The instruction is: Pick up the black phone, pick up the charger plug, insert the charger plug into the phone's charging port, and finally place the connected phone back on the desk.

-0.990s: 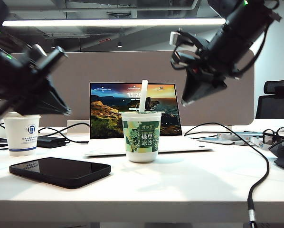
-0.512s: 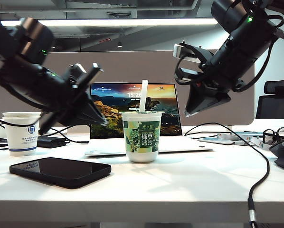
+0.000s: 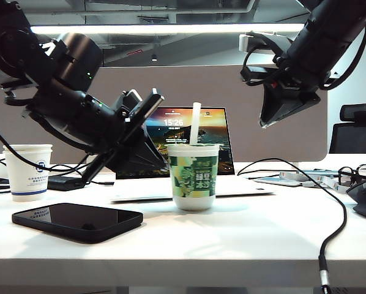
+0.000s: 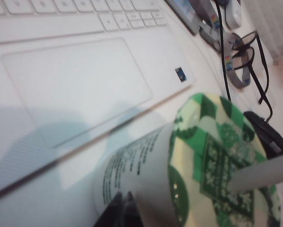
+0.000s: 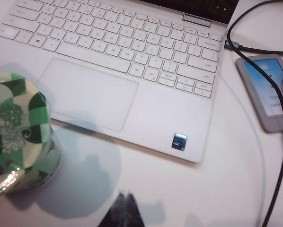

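The black phone [image 3: 78, 222] lies flat on the white desk [image 3: 232, 239] at the front left, with nothing touching it. The charger plug [image 3: 322, 272], with its grey collar, hangs over the desk's front edge at the right on a thin black cable [image 3: 344, 214]. My left gripper [image 3: 163, 165] is shut and empty, low over the laptop, with its tips against the side of the green cup [image 4: 146, 175]. My right gripper [image 3: 264, 124] is shut and empty, high above the laptop's right side, pointing down. The charging port cannot be made out.
The green-and-white cup [image 3: 194, 174] with a straw stands mid-desk in front of an open white laptop [image 5: 146, 80]. A white paper cup [image 3: 28, 171] and a black power brick [image 3: 65, 182] are at the left. Glasses [image 3: 354, 174] and a silver device [image 5: 267, 90] lie at the right.
The left arm swung down and to the right until its tips met the green cup, which shifted slightly right. The right arm rose and moved right.
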